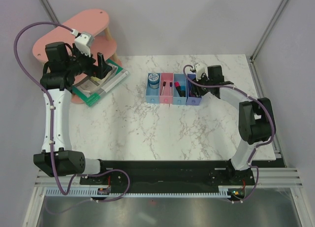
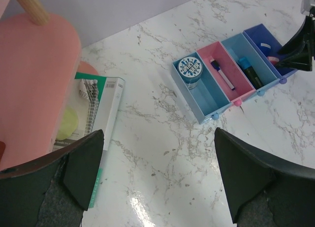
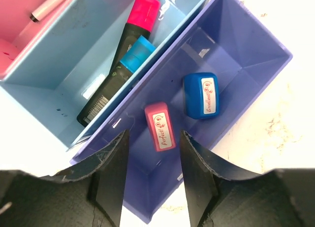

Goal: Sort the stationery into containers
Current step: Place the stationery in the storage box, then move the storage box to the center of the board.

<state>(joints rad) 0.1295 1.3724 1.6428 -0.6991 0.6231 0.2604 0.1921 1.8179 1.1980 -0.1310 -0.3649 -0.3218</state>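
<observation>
- The right gripper [image 3: 153, 138] hangs spread over the violet bin [image 3: 246, 45] — pinching nothing. The pink eraser [image 3: 160, 126] lies on the bin floor, the blue eraser [image 3: 202, 95] just beside it.
- The left gripper [image 2: 157, 178] is spread too, empty, near the book [image 2: 98, 104].
- This looks like the drop-off step — next calls for lifting straight up, clear of the walls.

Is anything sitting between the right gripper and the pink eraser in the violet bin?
Nothing visible. The open right gripper hangs above the violet bin, with the pink eraser lying bare on the bin floor below the gap between its fingers. The blue eraser lies apart, off to one side.
</observation>
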